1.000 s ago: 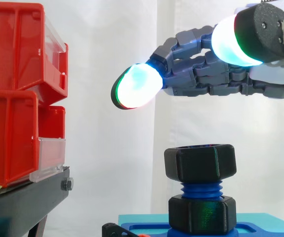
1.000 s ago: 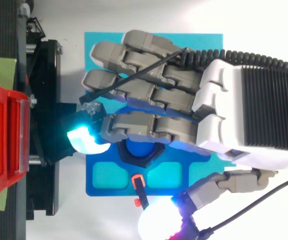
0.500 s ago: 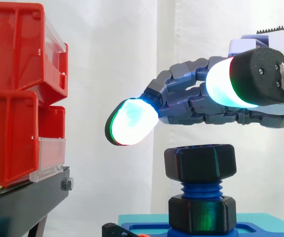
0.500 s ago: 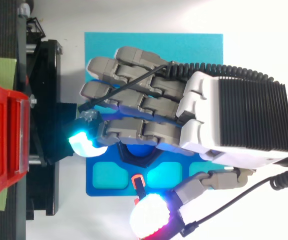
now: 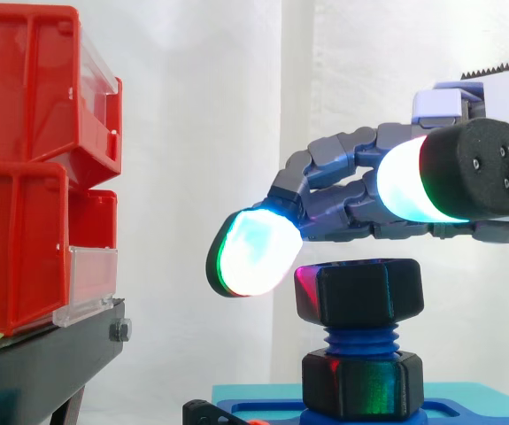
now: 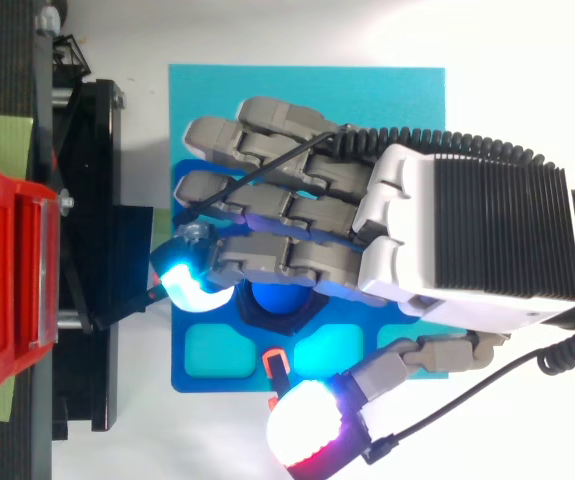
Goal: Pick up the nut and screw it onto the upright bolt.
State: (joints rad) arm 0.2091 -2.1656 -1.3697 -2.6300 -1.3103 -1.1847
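Note:
A black hex nut [image 5: 360, 295] sits on top of the upright blue bolt [image 5: 360, 341], with a second black nut [image 5: 363, 383] lower on the thread at the blue base plate [image 6: 207, 350]. My hand [image 5: 387, 204] hovers just above the upper nut, palm down, its fingers gently bent and holding nothing. One glowing fingertip [image 5: 252, 254] hangs to the left of the nut at its top edge. The thumb pad [image 5: 413, 180] stays above and nearer the camera. From above, the hand [image 6: 467, 235] covers most of the bolt [image 6: 277, 298].
Red bins [image 5: 24, 159] are stacked on a black stand [image 5: 42, 363] to the left, close to the fingertip. The base plate lies on a teal mat [image 6: 307, 85]. A white curtain hangs behind.
The hand has come down towards the upper nut, and its lead fingertip has dropped from well above the nut to the level of its top. The nuts and bolt have not moved.

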